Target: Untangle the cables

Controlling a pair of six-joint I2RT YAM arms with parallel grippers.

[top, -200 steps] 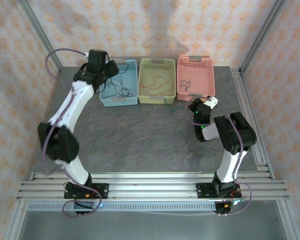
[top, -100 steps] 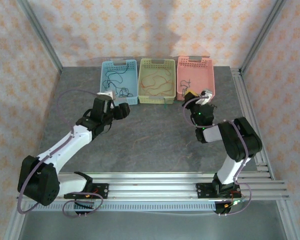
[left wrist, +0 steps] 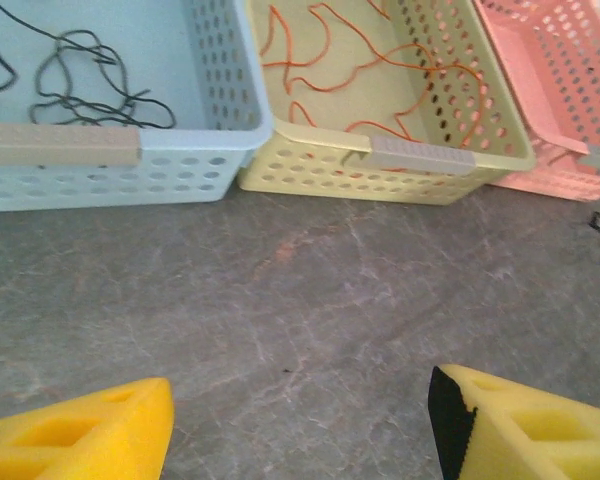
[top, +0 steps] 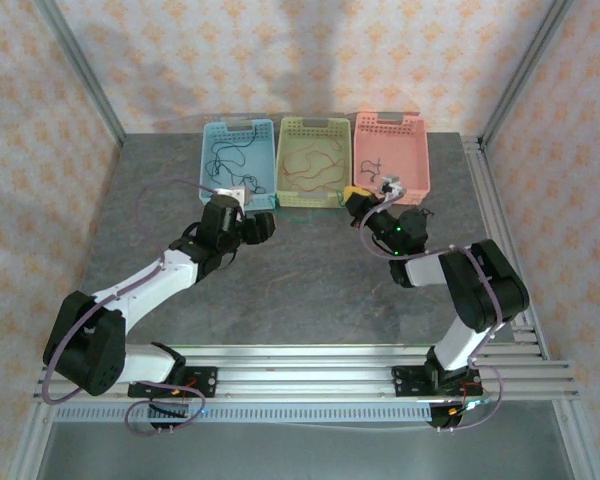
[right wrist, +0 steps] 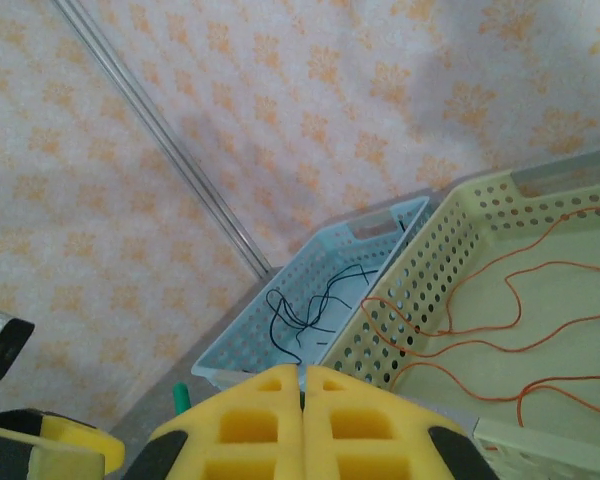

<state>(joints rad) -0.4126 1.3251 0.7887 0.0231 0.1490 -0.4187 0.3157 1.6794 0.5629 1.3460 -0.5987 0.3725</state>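
We see left tool (left wrist: 300,420) gaping, empty, before yellow basket (left wrist: 310,142); right tool (right wrist: 302,380) pinched closed, green cable held. Orange cable (top: 314,165) inside it; black cable (left wrist: 90,95) in blue basket (left wrist: 180,175) beside.

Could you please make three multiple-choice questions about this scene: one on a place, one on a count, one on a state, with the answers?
1. Where does the orange-red cable lie? A blue basket; B yellow basket; C pink basket.
2. How many baskets are there? A two; B three; C four.
3. How are the left gripper's jaws? A open; B shut; C shut on a cable.
Answers: 1 B, it curls on the yellow basket's floor. 2 B, three stand in a row. 3 A, its yellow fingers stand far apart.
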